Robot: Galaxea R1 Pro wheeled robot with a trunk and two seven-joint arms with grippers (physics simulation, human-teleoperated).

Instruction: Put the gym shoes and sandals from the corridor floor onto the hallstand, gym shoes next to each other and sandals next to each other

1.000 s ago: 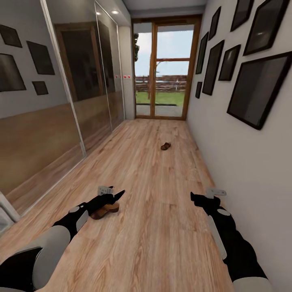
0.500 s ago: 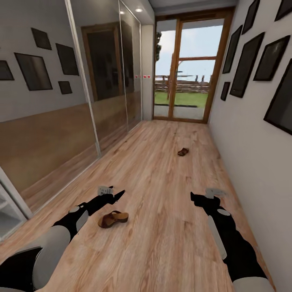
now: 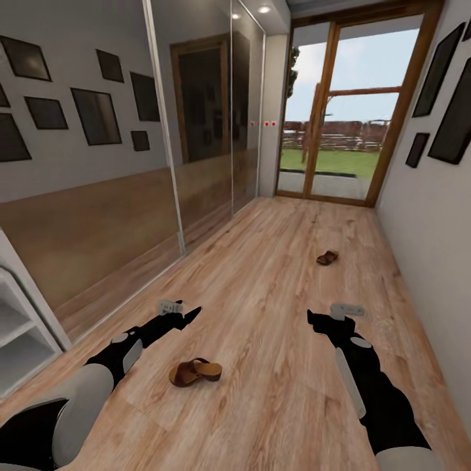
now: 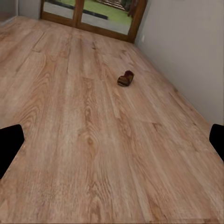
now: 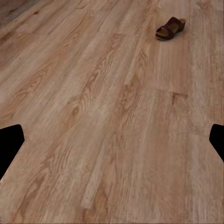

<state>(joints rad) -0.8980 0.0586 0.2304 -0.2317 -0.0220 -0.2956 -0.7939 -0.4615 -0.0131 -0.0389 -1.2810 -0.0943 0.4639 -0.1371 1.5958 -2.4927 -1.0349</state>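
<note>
Head view: we see near sandal (image 3: 195, 372) on floor (image 3: 275, 392), just below-right of our left gripper (image 3: 186, 316), long axis crosswise; left arm nearer. Far sandal (image 3: 327, 258) lies well ahead. Both fingers apart, empty.

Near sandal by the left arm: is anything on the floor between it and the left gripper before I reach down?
Nothing visible. The near sandal lies on bare corridor floor, just below and right of the left gripper in the head view, with only planks between them. The gripper is above the floor, its fingers spread.
</note>
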